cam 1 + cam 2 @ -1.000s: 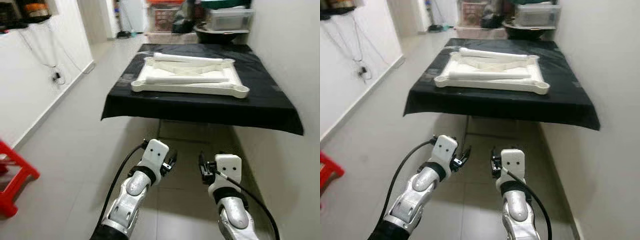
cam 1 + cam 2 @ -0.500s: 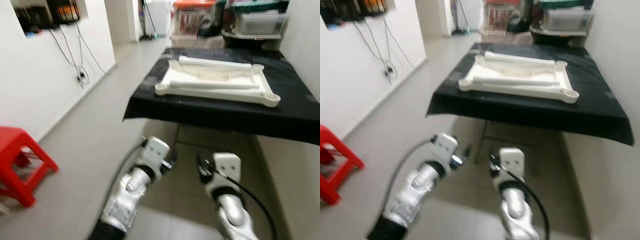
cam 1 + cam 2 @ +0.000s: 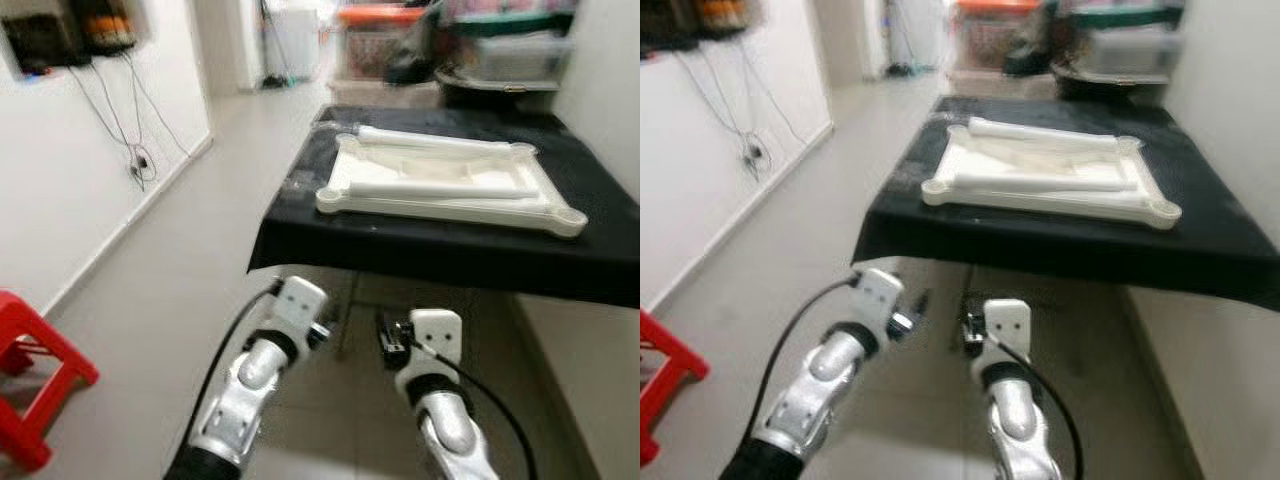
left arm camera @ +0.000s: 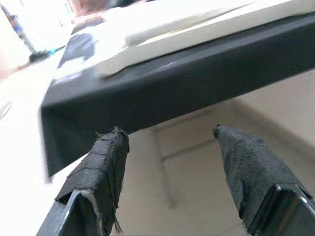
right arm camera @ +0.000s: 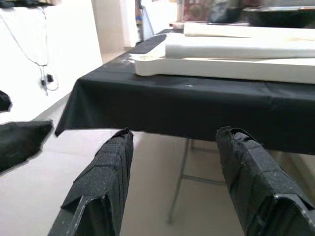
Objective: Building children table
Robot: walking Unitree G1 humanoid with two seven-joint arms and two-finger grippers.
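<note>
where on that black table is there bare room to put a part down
Bare black cloth runs along the right of the white tabletop panel, with a narrower strip along the front edge. The far end is bare, with storage bins beyond it. Both grippers are in front of the table edge.

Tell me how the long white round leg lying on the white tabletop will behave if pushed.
The long white cylindrical leg looks round and smooth, so it would probably roll sideways rather than slide. It seems rigid, likely lifting without sagging. The upturned white tabletop's raised rim may stop it from rolling onto the black tablecloth.
</note>
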